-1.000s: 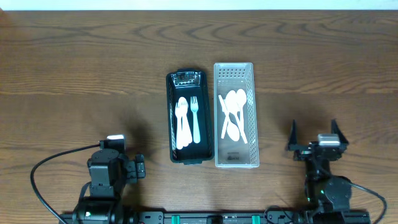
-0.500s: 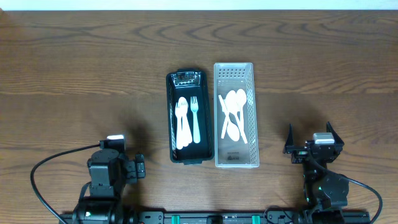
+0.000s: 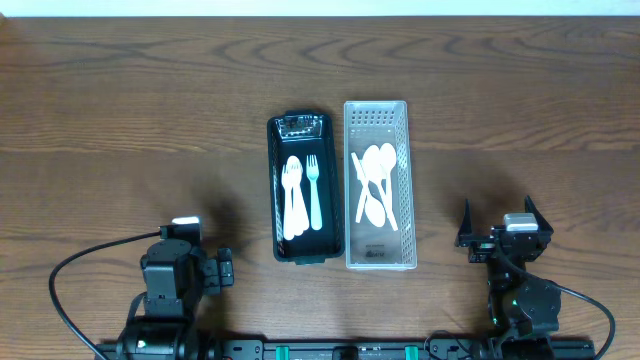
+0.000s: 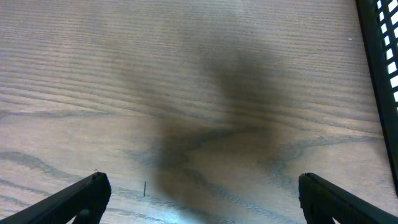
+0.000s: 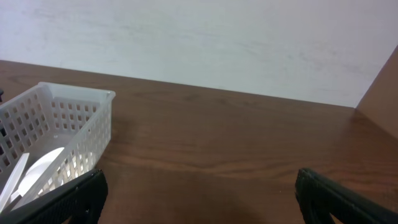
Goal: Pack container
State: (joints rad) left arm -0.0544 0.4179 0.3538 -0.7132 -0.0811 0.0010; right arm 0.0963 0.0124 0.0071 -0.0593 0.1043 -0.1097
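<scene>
Both arms sit back at the near edge and nothing is in hand. The left arm [image 3: 165, 280] has its jaws spread wide over bare surface [image 3: 120, 120], empty. The right arm [image 3: 520, 290] shows the same, jaws fully apart, holding nothing.

The black container [image 3: 278, 190] lies in the middle of the surface, lid off, with a white fork [image 3: 314, 188] and other white cutlery laid lengthwise inside. Just beside it on the right is the white basket [image 3: 378, 118], wall against wall as far as I can tell. A heap of white spoons [image 3: 377, 188] waits in there, so I judge the packing only part done.

Here's where it can go sour. Those spoons cross over each other, so a pinch could lift two at once, or drag a neighbour up and flick it out. They look thin and lie flat, so the tips may skid off rather than bite. The basket is narrow, and jaws this wide could catch its rim on the way down and shove or tip it. Any nudge would likely push the container along too. From the left wrist, the container's edge [image 4: 380, 62] sits close by, so a careless sweep from that side might knock it askew
</scene>
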